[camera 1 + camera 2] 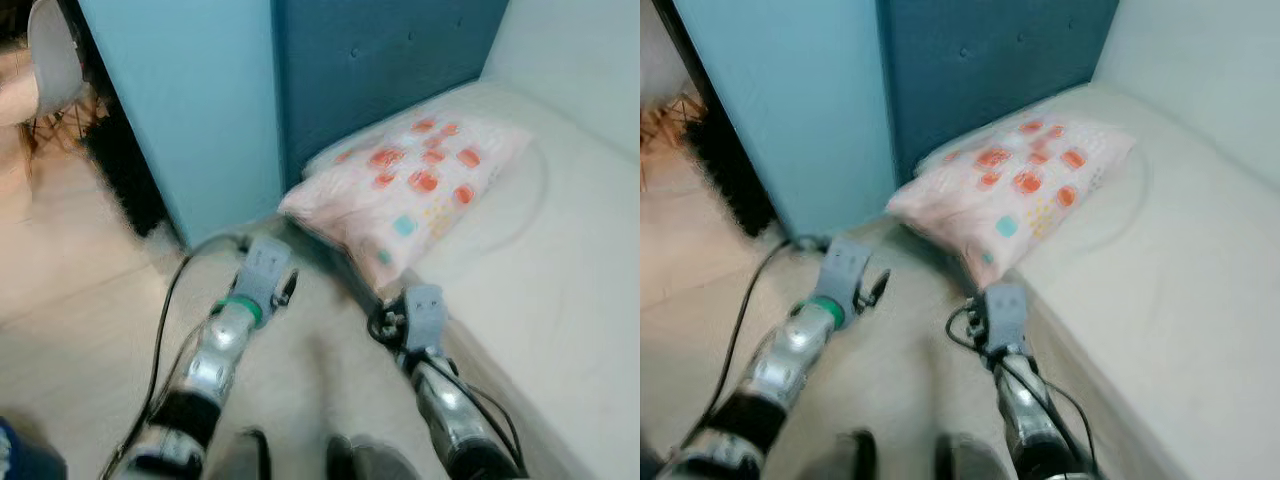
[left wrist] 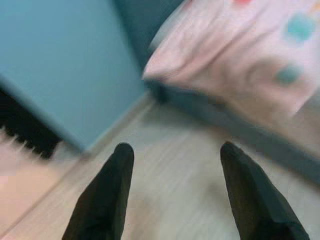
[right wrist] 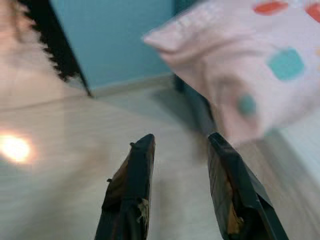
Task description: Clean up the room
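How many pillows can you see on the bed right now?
1. The pink patterned pillow lies at the bed's head end, its corner overhanging the edge near the blue headboard. Others may be out of frame.

Pale pink pillow [image 1: 405, 188] with orange-red and teal spots, light blue wall panel [image 1: 190, 100], dark blue headboard [image 1: 380, 60], cream mattress [image 1: 560, 290], beige floor [image 1: 80, 300].

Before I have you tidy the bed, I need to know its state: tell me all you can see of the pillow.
The pillow is a soft, plump pale pink cushion printed with red-orange patches and a few teal ones. It lies flat and askew on the cream mattress at the head end, near the dark blue headboard, one corner overhanging the mattress edge above the floor. Neither gripper touches it.
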Robot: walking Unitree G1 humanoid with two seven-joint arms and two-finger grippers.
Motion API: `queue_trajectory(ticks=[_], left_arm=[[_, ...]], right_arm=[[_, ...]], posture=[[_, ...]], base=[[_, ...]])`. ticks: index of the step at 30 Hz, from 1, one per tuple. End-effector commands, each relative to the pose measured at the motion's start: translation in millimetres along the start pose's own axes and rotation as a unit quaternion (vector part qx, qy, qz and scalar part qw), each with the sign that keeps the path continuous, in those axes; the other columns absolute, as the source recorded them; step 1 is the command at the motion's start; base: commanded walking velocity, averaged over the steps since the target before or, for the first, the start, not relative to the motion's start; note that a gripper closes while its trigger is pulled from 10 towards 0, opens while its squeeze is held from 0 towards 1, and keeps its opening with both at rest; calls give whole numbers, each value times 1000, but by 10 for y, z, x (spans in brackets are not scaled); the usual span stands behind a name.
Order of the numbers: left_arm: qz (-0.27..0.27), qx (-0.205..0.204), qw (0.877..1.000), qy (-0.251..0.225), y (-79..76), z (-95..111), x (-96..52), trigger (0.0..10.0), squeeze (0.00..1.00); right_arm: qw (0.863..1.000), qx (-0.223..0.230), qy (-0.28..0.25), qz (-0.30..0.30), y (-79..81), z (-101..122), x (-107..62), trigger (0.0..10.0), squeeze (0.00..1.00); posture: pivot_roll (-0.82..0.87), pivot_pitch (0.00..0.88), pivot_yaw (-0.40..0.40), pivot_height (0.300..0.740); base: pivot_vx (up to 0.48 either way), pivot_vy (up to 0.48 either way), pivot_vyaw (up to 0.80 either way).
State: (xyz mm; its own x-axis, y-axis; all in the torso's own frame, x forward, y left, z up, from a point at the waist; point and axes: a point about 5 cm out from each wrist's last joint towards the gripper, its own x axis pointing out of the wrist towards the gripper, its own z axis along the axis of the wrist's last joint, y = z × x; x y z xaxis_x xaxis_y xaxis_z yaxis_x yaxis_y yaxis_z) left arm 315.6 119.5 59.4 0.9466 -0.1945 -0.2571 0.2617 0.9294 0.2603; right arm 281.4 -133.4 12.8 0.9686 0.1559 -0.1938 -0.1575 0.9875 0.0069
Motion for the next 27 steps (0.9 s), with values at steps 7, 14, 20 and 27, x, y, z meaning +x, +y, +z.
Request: queue_trajectory(ticks=[7,14,20,27], left_arm=[[0,4,1000,1,-38,4,16,10000,0],[2,5,1000,0,-41,3,21,10000,0],[4,5,1000,0,-42,4,24,10000,0],[7,4,1000,2,-36,0,27,10000,0]], right_arm=[[1000,2,14,7,0,-58,-28,10000,0],[1000,-5,10,10,1,-50,-29,10000,0],[1000,-14,10,20,19,-47,-26,10000,0],[999,-15,11,32,61,-61,-36,10000,0]], posture=[[-35,17,14,740],[-36,15,12,740],[-36,16,12,740],[-36,19,13,740]], base=[[480,0,-316],[480,0,-600],[480,0,0],[442,0,0]])
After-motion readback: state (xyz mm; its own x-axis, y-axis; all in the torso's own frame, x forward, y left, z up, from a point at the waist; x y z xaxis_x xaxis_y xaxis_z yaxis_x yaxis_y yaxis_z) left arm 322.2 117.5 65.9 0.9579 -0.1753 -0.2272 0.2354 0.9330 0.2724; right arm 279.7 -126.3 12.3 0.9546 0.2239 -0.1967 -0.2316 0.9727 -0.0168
